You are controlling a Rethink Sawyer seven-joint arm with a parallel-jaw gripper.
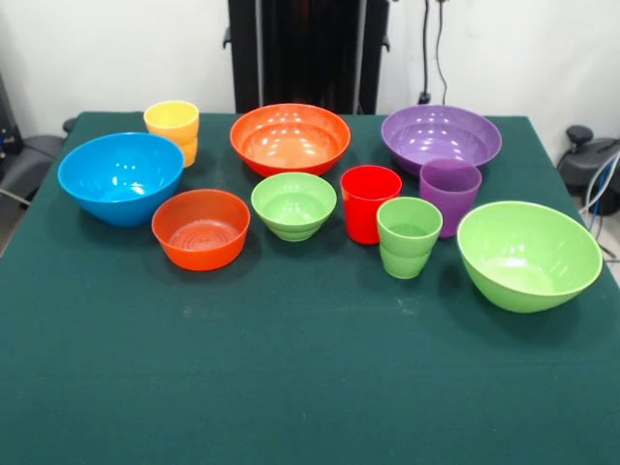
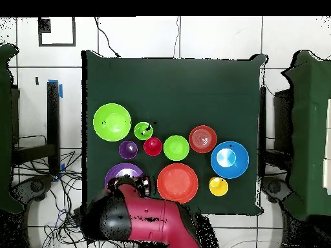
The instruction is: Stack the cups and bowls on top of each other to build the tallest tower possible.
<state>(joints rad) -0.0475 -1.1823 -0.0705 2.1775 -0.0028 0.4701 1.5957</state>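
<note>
The gripper [image 2: 129,185] showed only from overhead, as the dark tip of the red and black arm [image 2: 145,219]; whether it was spread or pressed together I cannot tell. The front view was cut off below it and showed no more of the arm than the black pedestal [image 1: 300,48].

The tip hid the near rim of the big purple bowl [image 2: 123,172] directly beneath it. Just beside that sat the big orange bowl [image 2: 177,183]. Slightly farther out were the purple cup [image 2: 128,150], red cup [image 2: 152,146], green cup [image 2: 143,130] and small green bowl [image 2: 176,148]. Beyond them lay the big green bowl [image 2: 112,122] and the small orange-red bowl [image 2: 203,139]. Well off to the side were the blue bowl [image 2: 229,159] and yellow cup [image 2: 218,186]. Every piece stood singly, mouth up.

The far half of the green table [image 1: 291,387] lay open to its edge. White walls and loose cables [image 2: 58,187] surrounded it.
</note>
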